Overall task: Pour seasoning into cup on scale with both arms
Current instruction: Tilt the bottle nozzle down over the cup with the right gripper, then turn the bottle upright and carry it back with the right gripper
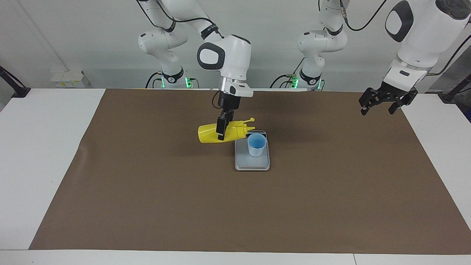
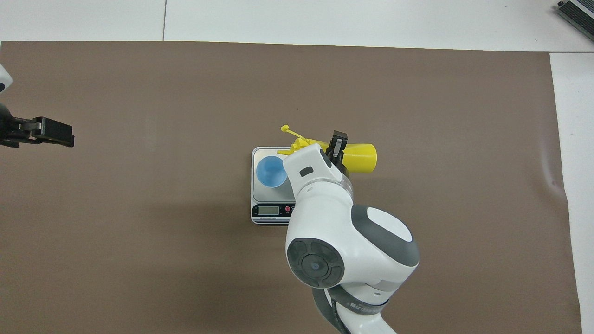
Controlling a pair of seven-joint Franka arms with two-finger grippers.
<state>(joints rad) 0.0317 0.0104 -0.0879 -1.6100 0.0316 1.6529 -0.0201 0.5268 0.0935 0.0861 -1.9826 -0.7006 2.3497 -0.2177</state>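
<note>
The right claw (image 1: 221,129) grips the seasoning bottle (image 1: 220,133) around its middle, held on its side with the nozzle toward the cup (image 1: 256,144), which stands on the scale (image 1: 252,163) mid-desk so the pour gets weighed. The left claw (image 1: 382,101) waits open over the left arm's end of the desk, clear of the pour.

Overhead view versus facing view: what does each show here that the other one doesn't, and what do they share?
Only the overhead view shows the scale's display strip, on the edge nearest the robots. Only the facing view shows both arm bases, and that the right gripper holds the yellow bottle in the air, lying almost level, its nozzle short of the cup. Both show the blue cup on the scale, the right gripper shut on the bottle, and the left gripper open, waiting over the left arm's end of the brown mat.
</note>
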